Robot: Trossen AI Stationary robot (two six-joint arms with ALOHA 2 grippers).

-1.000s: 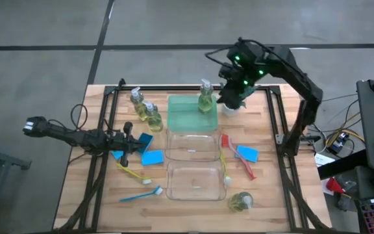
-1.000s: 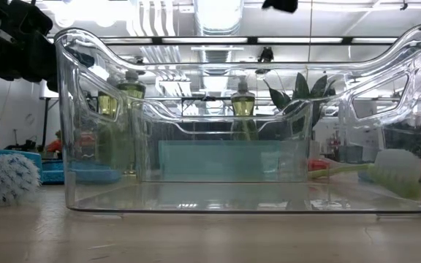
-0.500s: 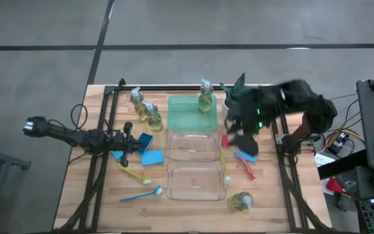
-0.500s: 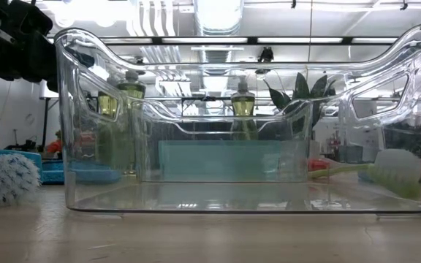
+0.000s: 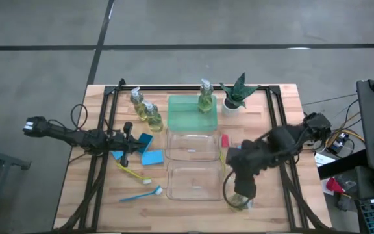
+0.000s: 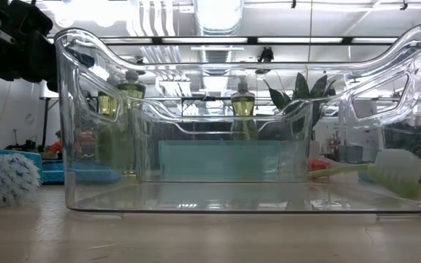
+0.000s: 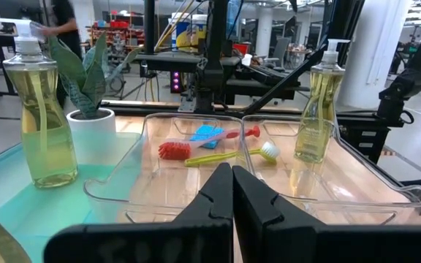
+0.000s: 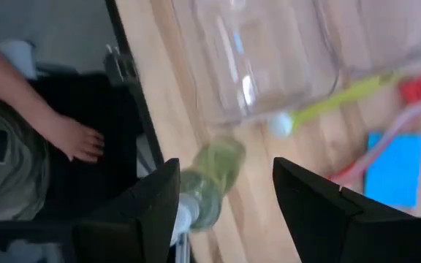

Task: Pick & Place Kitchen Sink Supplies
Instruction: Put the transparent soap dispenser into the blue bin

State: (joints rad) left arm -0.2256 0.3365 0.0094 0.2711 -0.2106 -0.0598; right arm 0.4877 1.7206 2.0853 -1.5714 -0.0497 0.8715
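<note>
Above the upright pump bottle the right fingers hang spread and empty; left fingers sit closed.

I've got a green tray at the table's far side, two clear bins in line nearer me, a potted plant just right of the tray, and a person's hand beyond the table edge.

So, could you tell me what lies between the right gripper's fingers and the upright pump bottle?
Nothing: in the right wrist view, the open right gripper looks down at the pump bottle with a clear bin beside it.
</note>
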